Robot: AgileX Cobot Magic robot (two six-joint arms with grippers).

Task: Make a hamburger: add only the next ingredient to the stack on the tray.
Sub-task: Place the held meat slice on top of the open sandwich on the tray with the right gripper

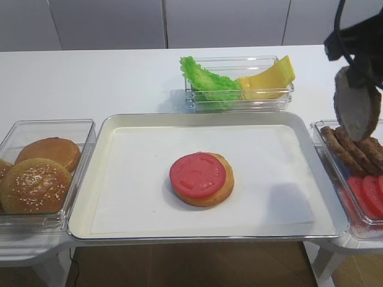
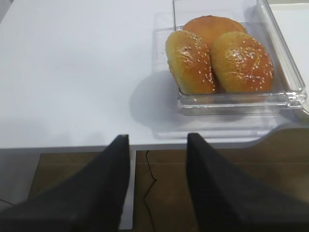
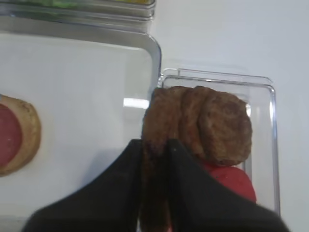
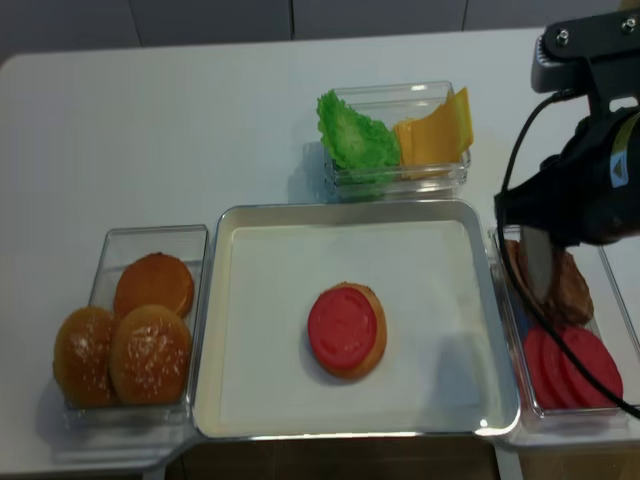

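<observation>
Right fingers (image 3: 154,150) clench one patty (image 1: 356,110) above three more patties (image 1: 353,149); left fingers (image 2: 157,159) released; three buns (image 2: 217,55).

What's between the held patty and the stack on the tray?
Nothing but bare white paper on the tray. In the front high view the right claw holds the patty above the right-hand bin, and the stretch to the stack is clear.

A lab-style food-assembly bench: clear ingredient bins (image 1: 37,173) flank a metal tray (image 1: 206,119) on a plain white table (image 1: 90,78).
</observation>
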